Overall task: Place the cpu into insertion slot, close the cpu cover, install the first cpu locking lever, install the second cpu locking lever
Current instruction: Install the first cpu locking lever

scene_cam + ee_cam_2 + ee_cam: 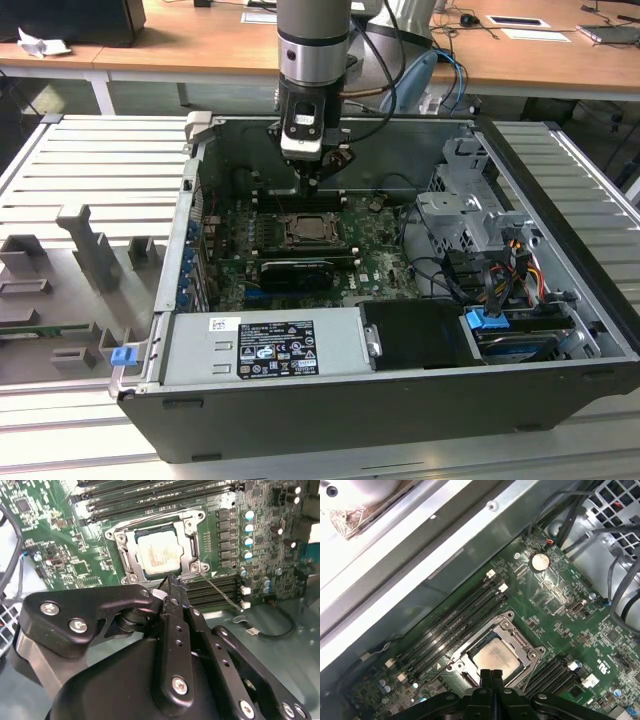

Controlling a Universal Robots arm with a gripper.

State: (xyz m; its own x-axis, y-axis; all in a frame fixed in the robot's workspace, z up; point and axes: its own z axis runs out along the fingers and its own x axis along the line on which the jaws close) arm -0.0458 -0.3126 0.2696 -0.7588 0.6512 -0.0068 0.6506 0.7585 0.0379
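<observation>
Claw: the claw is clenched, its tips pressed together with nothing seen between them. It hangs from the arm inside the open computer case.
Cpu: the cpu lies flat in the insertion slot with its pale top up, just past the claw's tips in both wrist views. In the exterior view the slot sits at 6 o'clock from the claw.
Cpu cover: the cpu cover lies down around the cpu as a metal frame (the chip's top shows through its opening).
Locking lever: a thin wire locking lever slants away from the cover's corner, across a bank of memory slots.
Motherboard: the green motherboard carries the slot and the memory banks.
Graphics card: a long black graphics card lies at 6 o'clock from the slot in the exterior view.
Power supply: a silver power supply sits farther along at 6 o'clock.
Drive cage: a grey drive cage stands at 3 o'clock from the claw, with cables at 4 o'clock.
Bench: the ribbed metal bench bears the case, and grey fixture blocks sit at 9 o'clock from it.
</observation>
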